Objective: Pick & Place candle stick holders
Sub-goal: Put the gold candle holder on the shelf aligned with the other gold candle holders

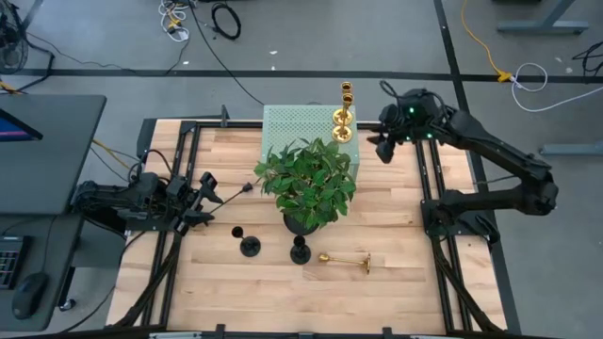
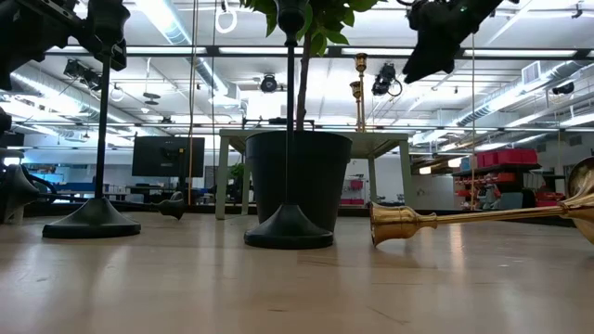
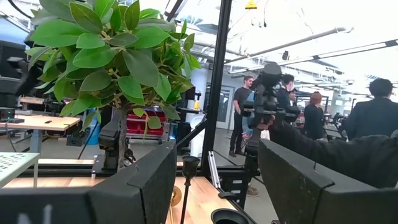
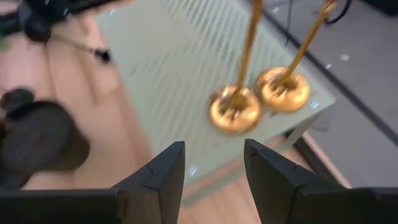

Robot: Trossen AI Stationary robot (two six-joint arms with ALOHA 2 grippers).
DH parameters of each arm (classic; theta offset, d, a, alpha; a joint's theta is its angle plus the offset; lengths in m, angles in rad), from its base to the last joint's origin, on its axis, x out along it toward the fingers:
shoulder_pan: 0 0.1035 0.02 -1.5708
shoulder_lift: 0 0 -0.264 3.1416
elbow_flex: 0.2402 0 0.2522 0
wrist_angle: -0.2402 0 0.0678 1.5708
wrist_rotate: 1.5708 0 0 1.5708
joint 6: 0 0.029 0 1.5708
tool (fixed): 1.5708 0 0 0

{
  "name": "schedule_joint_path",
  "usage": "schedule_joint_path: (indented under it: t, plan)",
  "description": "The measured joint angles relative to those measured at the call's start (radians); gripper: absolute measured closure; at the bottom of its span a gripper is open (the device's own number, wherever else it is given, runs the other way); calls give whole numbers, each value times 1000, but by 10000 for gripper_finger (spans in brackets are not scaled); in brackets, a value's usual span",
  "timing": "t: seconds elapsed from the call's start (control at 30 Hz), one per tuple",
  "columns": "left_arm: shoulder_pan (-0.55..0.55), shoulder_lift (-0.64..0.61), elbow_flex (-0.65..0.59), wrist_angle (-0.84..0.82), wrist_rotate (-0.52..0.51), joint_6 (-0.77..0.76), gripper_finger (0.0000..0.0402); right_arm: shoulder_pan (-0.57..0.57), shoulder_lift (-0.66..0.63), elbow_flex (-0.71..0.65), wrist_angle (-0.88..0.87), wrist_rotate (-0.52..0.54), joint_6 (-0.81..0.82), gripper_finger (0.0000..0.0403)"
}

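Two gold candle stick holders stand upright on their round bases [image 4: 235, 109] [image 4: 284, 89] on a pale green perforated stand [image 1: 301, 132]. They also show in the high view, near the stand's far right corner [image 1: 343, 115]. A third gold one [image 1: 344, 260] lies on its side on the table in front of the plant. Two black ones [image 1: 250, 245] [image 1: 300, 250] stand upright near it. My right gripper [image 4: 214, 165] hovers open above the stand's right edge [image 1: 386, 143], slanting down toward the gold pair and holding nothing. My left gripper [image 1: 209, 193] waits open at the table's left.
A leafy plant in a black pot [image 1: 306, 188] stands mid-table, between the stand and the holders on the table. A thin black rod [image 1: 236, 192] reaches from in front of the left gripper toward the plant. Bare wood lies along the near edge [image 1: 301, 301].
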State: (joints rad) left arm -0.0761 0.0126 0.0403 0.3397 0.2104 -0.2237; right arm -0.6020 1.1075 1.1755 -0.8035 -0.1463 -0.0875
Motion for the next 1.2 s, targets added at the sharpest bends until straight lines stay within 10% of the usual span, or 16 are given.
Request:
schedule_joint_path:
  t: [1.2]
  plan:
    - [0, 0, 0, 0, 0, 0, 175, 715, -7, -153, -222, 244, 596, 238]
